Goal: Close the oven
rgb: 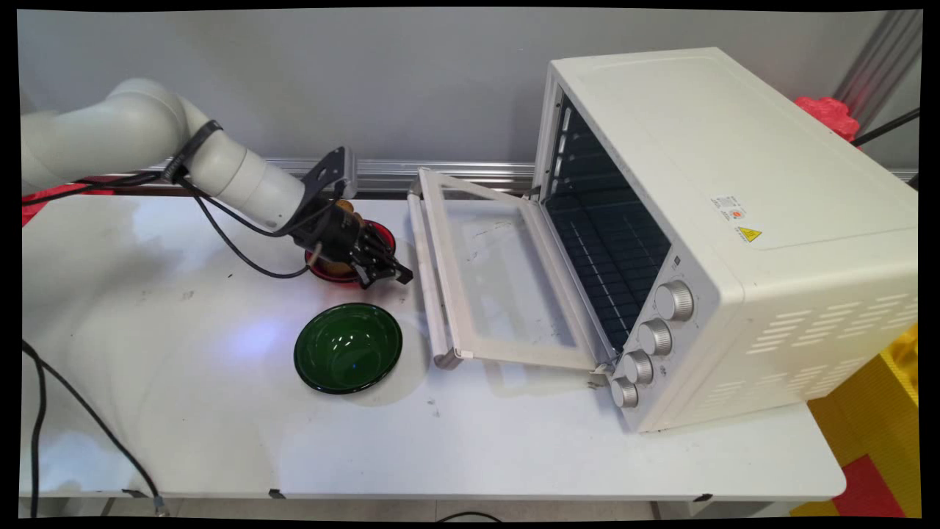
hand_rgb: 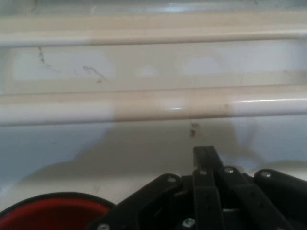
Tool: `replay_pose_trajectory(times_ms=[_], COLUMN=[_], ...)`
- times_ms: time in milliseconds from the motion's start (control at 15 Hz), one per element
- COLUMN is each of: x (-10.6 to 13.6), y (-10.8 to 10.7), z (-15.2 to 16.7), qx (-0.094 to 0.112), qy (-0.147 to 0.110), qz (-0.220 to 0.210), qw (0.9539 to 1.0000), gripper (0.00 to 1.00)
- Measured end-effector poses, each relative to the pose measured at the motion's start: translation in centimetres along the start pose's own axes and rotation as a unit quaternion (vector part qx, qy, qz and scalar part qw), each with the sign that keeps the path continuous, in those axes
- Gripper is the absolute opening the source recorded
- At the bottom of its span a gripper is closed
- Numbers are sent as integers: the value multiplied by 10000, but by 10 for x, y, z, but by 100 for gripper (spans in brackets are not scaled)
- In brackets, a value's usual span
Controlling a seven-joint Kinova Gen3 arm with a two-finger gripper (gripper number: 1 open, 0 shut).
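I see the gripper (rgb: 396,275), fingers pressed together on nothing, over the red bowl (rgb: 382,236), green bowl (rgb: 348,347) beside, oven door handle (hand_rgb: 153,104) straight ahead.

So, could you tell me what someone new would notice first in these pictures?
The big white oven on the table's right, its glass door folded down flat. Then the green bowl in front of the door's handle, and the gripper low over a red bowl behind it, pointing at the handle.

green bowl (rgb: 348,348), red bowl (rgb: 382,236), white oven (rgb: 734,220)
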Motion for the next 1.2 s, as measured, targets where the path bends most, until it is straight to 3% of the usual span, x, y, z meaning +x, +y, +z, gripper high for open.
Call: replay_pose_trajectory(times_ms=[1200], x=[5], y=[5], z=[21], qx=[-104], qy=[422], qz=[-274], qw=[9987], gripper=[0])
